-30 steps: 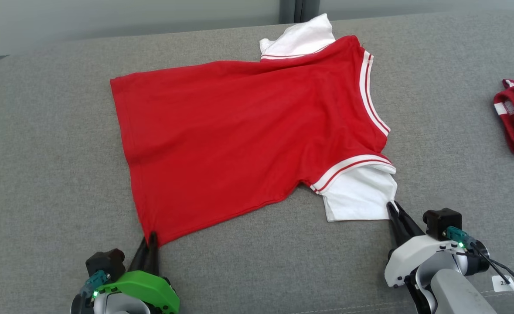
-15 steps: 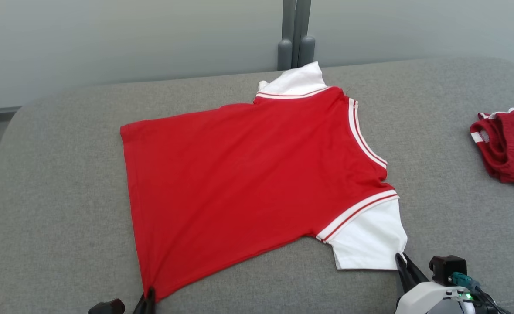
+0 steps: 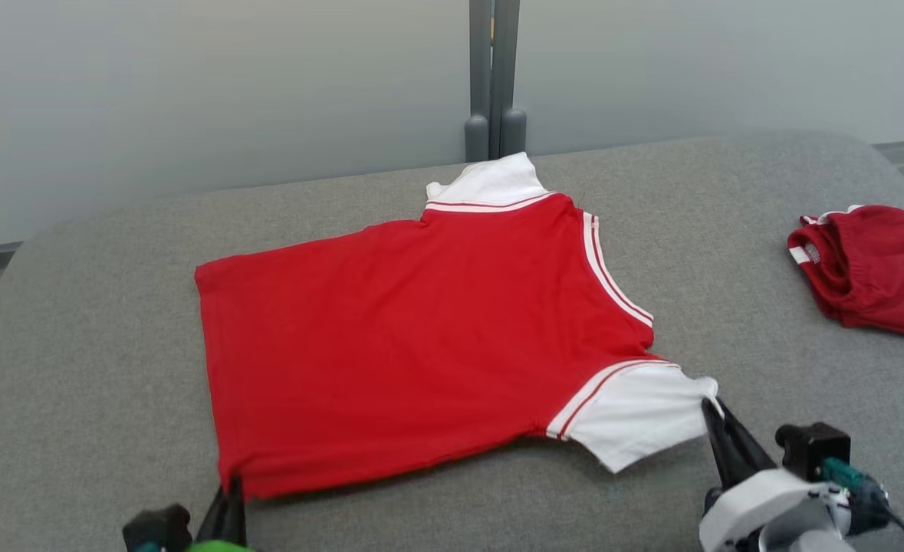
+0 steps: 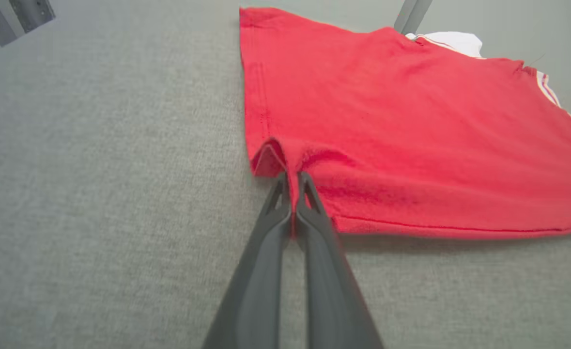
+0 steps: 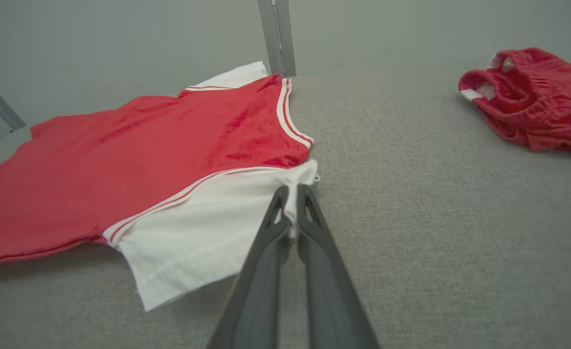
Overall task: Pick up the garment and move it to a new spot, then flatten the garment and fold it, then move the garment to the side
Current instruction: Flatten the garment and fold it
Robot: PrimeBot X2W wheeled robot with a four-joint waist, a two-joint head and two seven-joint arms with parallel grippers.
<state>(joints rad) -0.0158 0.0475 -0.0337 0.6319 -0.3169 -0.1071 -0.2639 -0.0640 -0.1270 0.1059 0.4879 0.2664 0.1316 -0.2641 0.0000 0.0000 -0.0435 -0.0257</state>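
**Red shirt held at two near corners, both hands clenched on cloth**

The red garment (image 3: 390,345) lies spread across the middle of the grey cloth-covered table (image 3: 99,368), with its hem to the left and its striped neck to the right; one white sleeve points far and the other white sleeve (image 3: 636,422) points near and right. The left hand (image 4: 292,178) is clenched on the near left hem corner, and the cloth puckers into a small ridge just beyond the fingertips; the right hand (image 5: 290,193) is clenched on the outer right corner of the near sleeve. The hem runs fairly straight from far to near; the near side edge throws a thin band of shadow on the table. Bare table lies wide to the left of the hem; a narrower strip runs along the near side, by the two hands; a broad bare band opens to the right of the neck. Beyond that band a second, crumpled dark red garment (image 3: 873,268) sits at the far right, well apart from the shirt. The far sleeve lies close to the table's rounded far edge; behind it stands a grey upright post (image 3: 490,77) against a pale wall (image 3: 191,92).
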